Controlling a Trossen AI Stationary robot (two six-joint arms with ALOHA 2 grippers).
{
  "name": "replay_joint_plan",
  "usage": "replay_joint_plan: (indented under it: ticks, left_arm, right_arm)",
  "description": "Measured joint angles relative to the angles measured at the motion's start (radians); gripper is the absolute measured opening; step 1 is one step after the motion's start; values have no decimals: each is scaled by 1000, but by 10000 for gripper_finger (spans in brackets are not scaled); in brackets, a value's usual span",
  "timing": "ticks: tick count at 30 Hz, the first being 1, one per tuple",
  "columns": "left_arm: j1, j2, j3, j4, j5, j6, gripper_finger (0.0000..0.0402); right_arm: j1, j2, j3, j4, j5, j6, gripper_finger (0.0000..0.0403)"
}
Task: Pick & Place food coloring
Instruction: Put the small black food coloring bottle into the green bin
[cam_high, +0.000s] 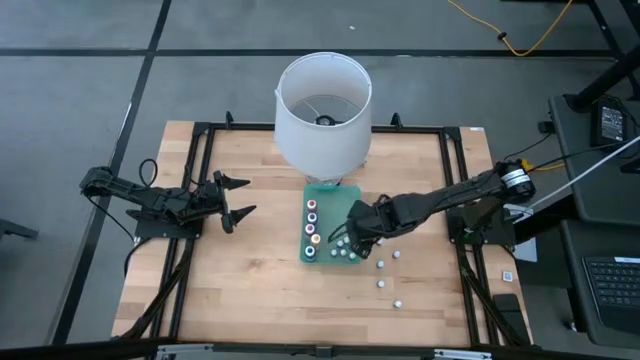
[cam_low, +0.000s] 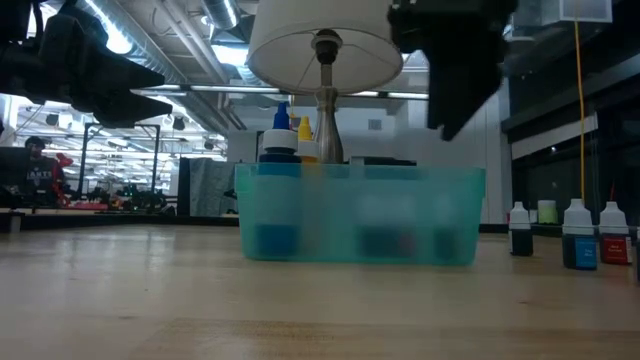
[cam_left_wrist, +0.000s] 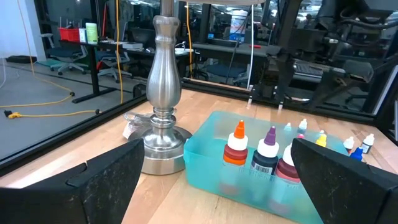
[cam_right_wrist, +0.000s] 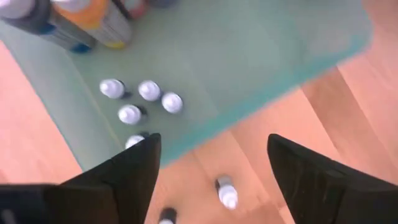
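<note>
Several small white-capped food coloring bottles (cam_right_wrist: 140, 99) stand upright in a cluster on the floor of the teal bin (cam_high: 328, 205), at its near right corner. A few more (cam_high: 388, 272) stand upright on the wood to the bin's right, also in the low view (cam_low: 575, 235). My right gripper (cam_right_wrist: 214, 168) hangs above the bin's near right edge (cam_high: 347, 238), pointing steeply down. It is open, with nothing between the fingers. My left gripper (cam_high: 240, 198) waits open and level at the table's left, clear of everything.
A row of larger dropper bottles (cam_left_wrist: 267, 152) stands along the bin's left side (cam_high: 312, 222). A lamp with a white shade (cam_high: 322, 105) and a metal base (cam_left_wrist: 163, 140) stands just behind the bin. Bare wood lies toward the near edge.
</note>
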Motion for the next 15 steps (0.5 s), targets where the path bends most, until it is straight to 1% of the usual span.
replay_joint_plan:
  ticks: [6, 15]
  left_arm:
    - [0, 0, 0, 0, 0, 0, 400]
    - [0, 0, 0, 0, 0, 0, 400]
  right_arm:
    - [58, -41, -79, -16, 56, 102, 302]
    - [94, -65, -257, 47, 34, 196, 303]
